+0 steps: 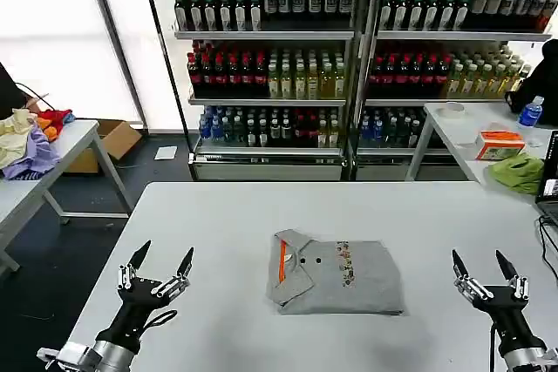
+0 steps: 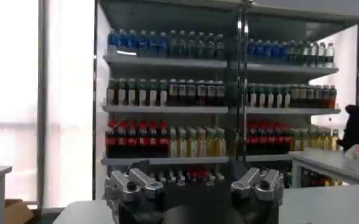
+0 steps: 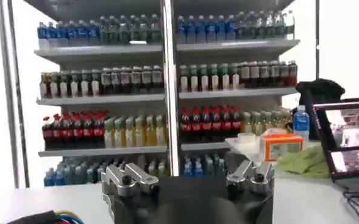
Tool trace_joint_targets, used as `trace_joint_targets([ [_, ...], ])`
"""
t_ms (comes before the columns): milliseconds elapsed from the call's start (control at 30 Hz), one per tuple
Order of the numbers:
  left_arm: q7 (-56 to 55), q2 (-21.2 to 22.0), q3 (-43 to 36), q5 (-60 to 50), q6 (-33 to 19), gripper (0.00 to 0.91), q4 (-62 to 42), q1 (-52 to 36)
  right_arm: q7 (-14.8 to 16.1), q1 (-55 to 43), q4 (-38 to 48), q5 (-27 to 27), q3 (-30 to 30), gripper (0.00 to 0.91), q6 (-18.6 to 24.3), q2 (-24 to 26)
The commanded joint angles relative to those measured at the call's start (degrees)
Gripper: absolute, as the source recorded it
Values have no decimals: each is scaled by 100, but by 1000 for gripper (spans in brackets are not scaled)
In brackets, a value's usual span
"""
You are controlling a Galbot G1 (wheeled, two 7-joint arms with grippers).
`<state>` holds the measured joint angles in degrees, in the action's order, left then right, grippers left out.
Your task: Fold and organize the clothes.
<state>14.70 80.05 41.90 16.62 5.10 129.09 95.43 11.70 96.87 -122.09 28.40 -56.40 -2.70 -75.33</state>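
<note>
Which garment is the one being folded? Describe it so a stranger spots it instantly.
On the white table in front of the drinks shelves, between the open left gripper and open right gripper, lies a folded grey shirt. An orange inner collar, small buttons and a colourful chest print mark it out.

- The left gripper (image 1: 162,262) has two slim black fingers tapering to points, each set on a silver metal knuckle with dark screws.
- A black wrist leads down to a silver-grey cuff.
- The right gripper (image 1: 485,265) matches it: black pointed fingers, silver knuckles, black wrist with a thin cable.
</note>
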Motion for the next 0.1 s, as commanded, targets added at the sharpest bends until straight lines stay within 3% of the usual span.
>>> trace_joint_targets([
  [33, 714, 198, 241, -350, -314, 907, 17, 271, 116, 283, -155, -209, 133, 907, 78, -90],
  [100, 760, 226, 309, -382, -374, 907, -5, 281, 120, 252, -131, -224, 119, 907, 73, -86],
])
